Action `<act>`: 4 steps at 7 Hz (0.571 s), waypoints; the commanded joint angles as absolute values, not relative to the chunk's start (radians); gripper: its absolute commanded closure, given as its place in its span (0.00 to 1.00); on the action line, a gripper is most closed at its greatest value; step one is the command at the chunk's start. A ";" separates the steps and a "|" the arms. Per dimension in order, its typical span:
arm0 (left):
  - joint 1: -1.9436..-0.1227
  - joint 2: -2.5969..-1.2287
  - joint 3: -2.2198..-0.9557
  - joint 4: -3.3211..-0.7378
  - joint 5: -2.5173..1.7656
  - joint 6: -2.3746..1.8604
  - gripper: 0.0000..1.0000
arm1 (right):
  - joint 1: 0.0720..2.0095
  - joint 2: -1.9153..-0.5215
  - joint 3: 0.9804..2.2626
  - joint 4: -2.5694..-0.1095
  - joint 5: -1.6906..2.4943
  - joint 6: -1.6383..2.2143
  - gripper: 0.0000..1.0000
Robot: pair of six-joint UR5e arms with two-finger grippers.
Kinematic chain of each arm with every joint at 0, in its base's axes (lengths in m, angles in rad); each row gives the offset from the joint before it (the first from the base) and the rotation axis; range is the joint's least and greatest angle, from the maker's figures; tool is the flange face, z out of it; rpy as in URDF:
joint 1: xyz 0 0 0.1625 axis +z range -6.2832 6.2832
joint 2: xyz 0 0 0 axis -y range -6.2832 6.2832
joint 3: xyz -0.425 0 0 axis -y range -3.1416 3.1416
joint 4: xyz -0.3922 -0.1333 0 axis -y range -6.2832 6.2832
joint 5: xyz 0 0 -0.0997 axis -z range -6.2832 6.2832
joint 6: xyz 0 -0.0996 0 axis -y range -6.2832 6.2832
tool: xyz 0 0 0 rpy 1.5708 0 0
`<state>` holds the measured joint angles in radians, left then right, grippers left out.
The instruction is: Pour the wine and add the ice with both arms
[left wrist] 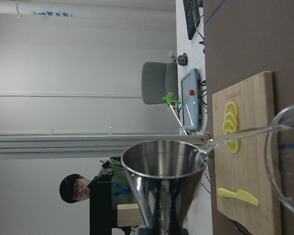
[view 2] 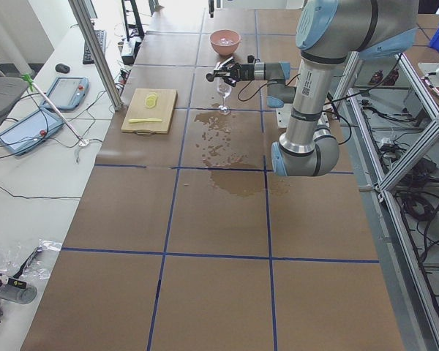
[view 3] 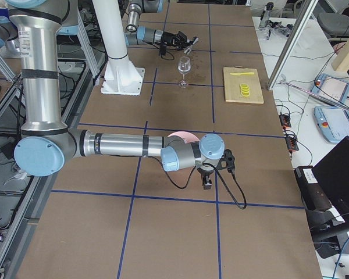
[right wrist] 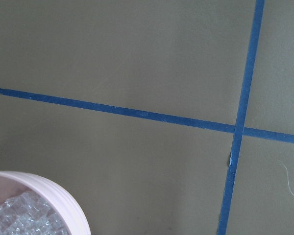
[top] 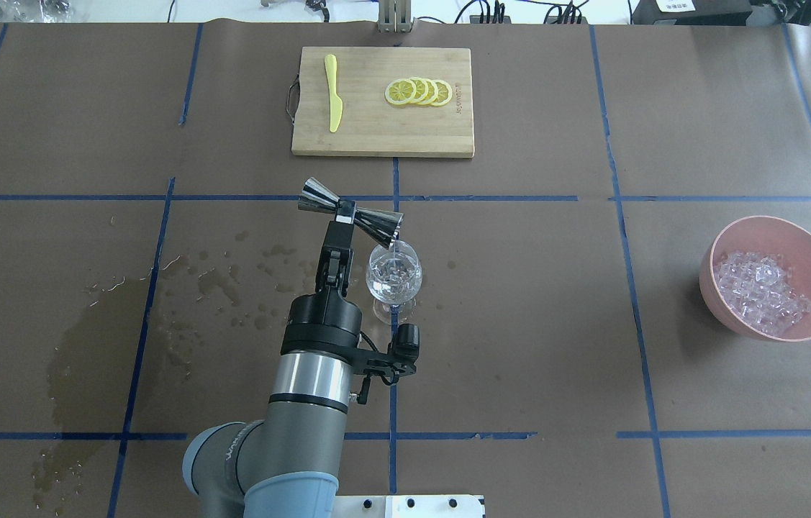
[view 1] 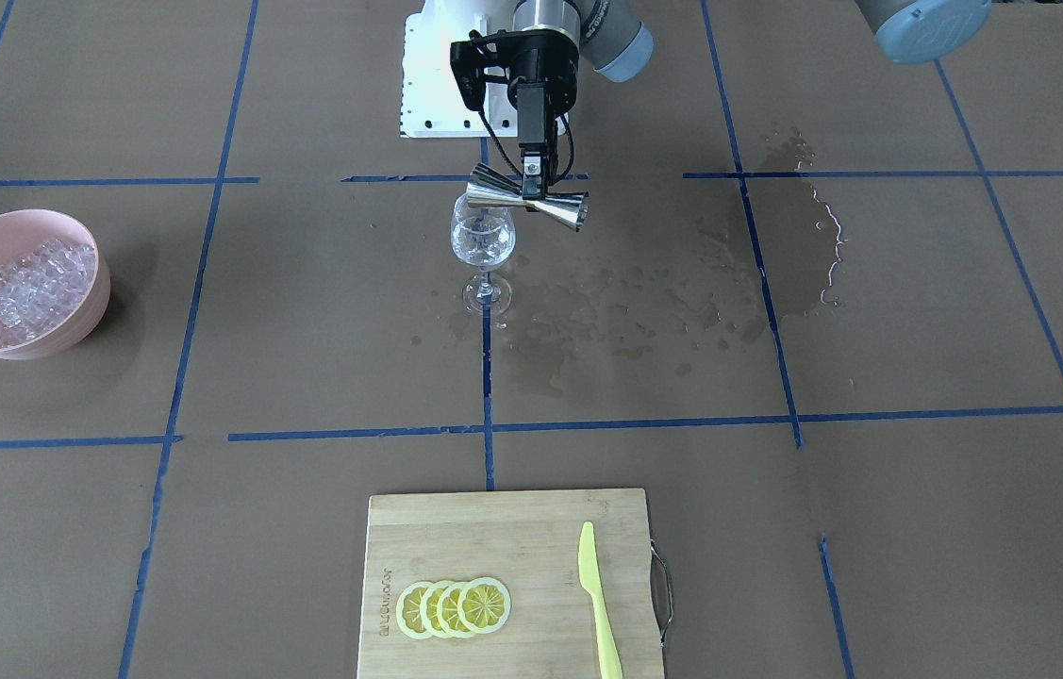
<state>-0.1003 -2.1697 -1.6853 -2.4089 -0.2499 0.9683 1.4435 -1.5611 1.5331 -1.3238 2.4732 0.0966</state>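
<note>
My left gripper [top: 345, 211] is shut on a steel jigger [top: 351, 214], held level with one mouth tipped over the wine glass [top: 393, 277]. A thin clear stream of wine [top: 392, 253] runs into the glass, which holds a little clear liquid. The jigger [view 1: 528, 198] and glass [view 1: 483, 240] also show in the front view. The ice [top: 761, 291] is heaped in a pink bowl [top: 711, 267] at the right. My right gripper [view 3: 206, 183] shows only in the right side view, near the bowl; it is open. Its wrist view shows the bowl rim [right wrist: 63, 196] and ice [right wrist: 24, 218].
A wooden cutting board [top: 369, 137] at the far side carries lemon slices [top: 419, 92] and a yellow knife [top: 334, 92]. Dark wet stains [top: 88, 331] spread over the brown paper left of the glass. The white pedestal [view 1: 427, 94] stands on the near side of the glass.
</note>
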 commanded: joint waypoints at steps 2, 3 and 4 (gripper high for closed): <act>-0.117 -2.108 -1.698 -2.651 -0.249 0.951 1.00 | 1.443 -1.555 1.531 -1.324 2.473 0.097 0.00; -0.118 -2.021 -1.703 -2.816 -0.249 0.956 1.00 | 1.443 -1.555 1.535 -1.324 2.474 0.097 0.00; -0.120 -1.940 -1.703 -2.935 -0.249 0.960 1.00 | 1.443 -1.555 1.543 -1.324 2.474 0.097 0.00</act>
